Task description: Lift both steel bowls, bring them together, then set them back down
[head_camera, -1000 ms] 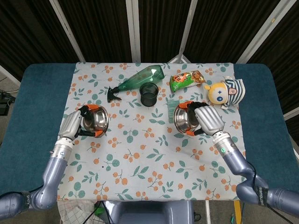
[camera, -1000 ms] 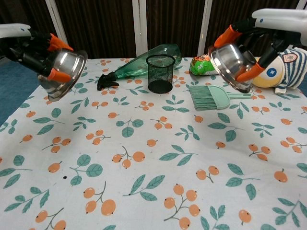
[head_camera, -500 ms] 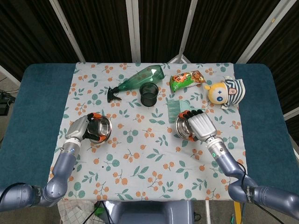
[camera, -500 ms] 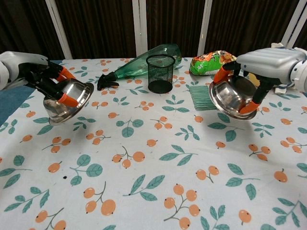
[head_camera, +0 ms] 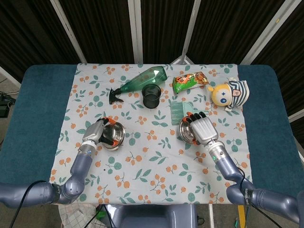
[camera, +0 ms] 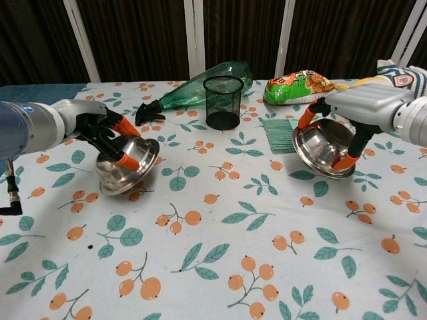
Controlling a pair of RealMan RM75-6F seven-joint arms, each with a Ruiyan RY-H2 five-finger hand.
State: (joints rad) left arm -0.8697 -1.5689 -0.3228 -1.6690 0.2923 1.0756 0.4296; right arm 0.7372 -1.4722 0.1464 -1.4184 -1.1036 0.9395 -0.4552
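Observation:
My left hand (head_camera: 95, 132) (camera: 100, 130) grips one steel bowl (head_camera: 114, 135) (camera: 127, 166) by its rim. That bowl is tilted, mouth towards the middle, low over the left of the floral cloth (camera: 220, 233). My right hand (head_camera: 202, 129) (camera: 363, 107) grips the second steel bowl (head_camera: 187, 134) (camera: 327, 150), also tilted, low over the right side. A wide gap of cloth separates the two bowls. Whether either bowl touches the cloth I cannot tell.
Behind the bowls stand a black mesh cup (head_camera: 152, 95) (camera: 223, 101), a lying green spray bottle (head_camera: 140, 81) (camera: 200, 87), a green brush (head_camera: 178, 110) (camera: 280, 132), a snack bag (head_camera: 189, 81) (camera: 298, 87) and a plush toy (head_camera: 230, 93) (camera: 400, 75).
Both hands have come down with their bowls, the left one to the right, the right one slightly back towards me. The bowls now sit much closer to the cloth.

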